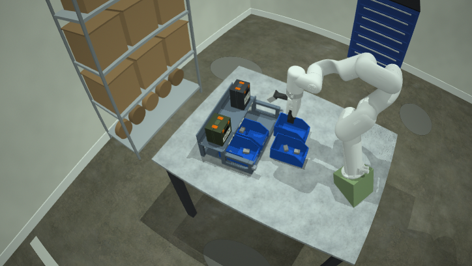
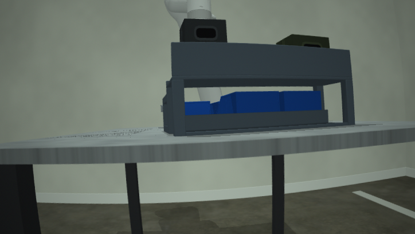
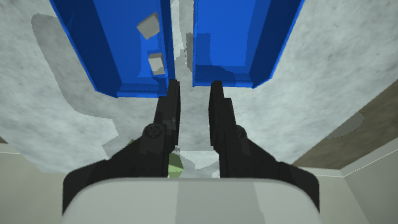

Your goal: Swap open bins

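Note:
The empty blue bin [image 1: 295,131] [image 3: 225,30] stands upright on the table top [image 1: 280,205], off the shelf. The blue bin with two grey parts [image 1: 280,154] [image 3: 117,30] stands close beside it on the table, a narrow gap between them. The grey shelf [image 1: 233,116] [image 2: 255,59] has a vacant place at its far end, beside two blue bins with parts. My gripper [image 1: 290,120] [image 3: 195,94] is partly open with nothing between its fingers. It is over the empty bin's side of the gap, its tips near the ends of both table bins; their exact height is unclear.
In the shelf stand a middle bin [image 1: 259,134] [image 2: 257,101] and a near-end bin [image 1: 238,145] [image 2: 300,100]. A black case [image 1: 238,97] [image 2: 188,30] and a green case [image 1: 216,132] [image 2: 293,40] stand on its upper board. A green base [image 1: 354,188] carries the arm.

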